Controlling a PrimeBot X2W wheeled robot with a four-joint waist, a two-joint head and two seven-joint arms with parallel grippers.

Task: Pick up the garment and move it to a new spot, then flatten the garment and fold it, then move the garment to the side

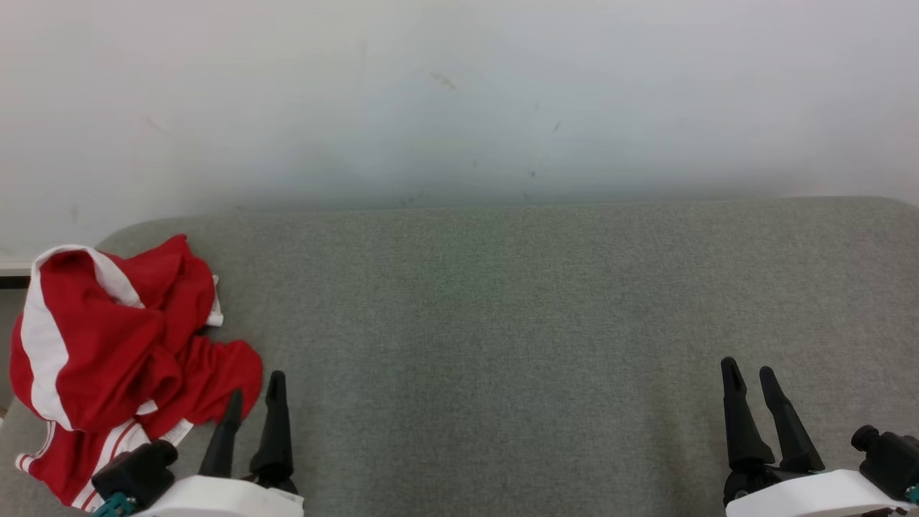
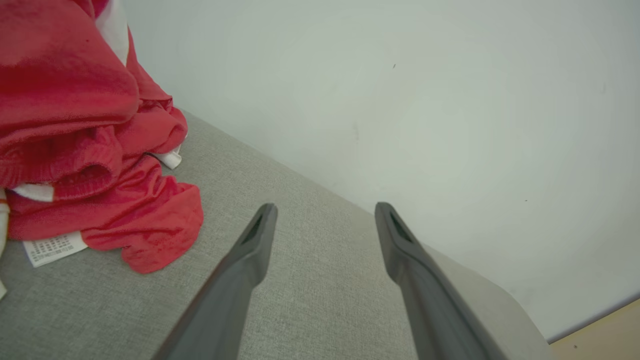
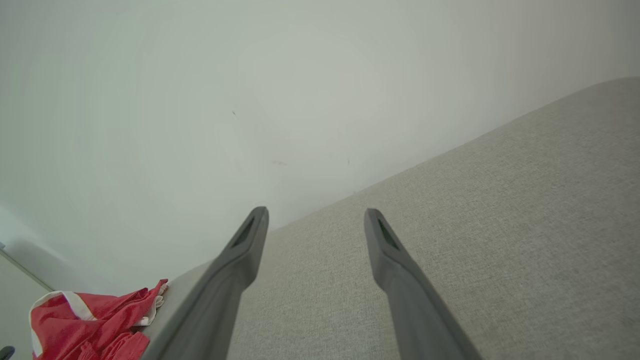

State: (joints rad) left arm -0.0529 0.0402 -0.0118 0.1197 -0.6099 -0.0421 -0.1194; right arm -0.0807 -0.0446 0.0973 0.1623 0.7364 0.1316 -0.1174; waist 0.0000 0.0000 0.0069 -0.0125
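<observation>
Held left gripper [image 1: 256, 385] and right gripper [image 1: 748, 368] spread, empty; caught printed label [image 2: 52, 247] on red garment [image 1: 108, 337] from the left wrist.

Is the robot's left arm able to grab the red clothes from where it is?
Probably yes. The left gripper is open and sits just beside the crumpled red garment, with nothing on the grey surface between them. It would likely need to turn a little toward the garment first.
</observation>
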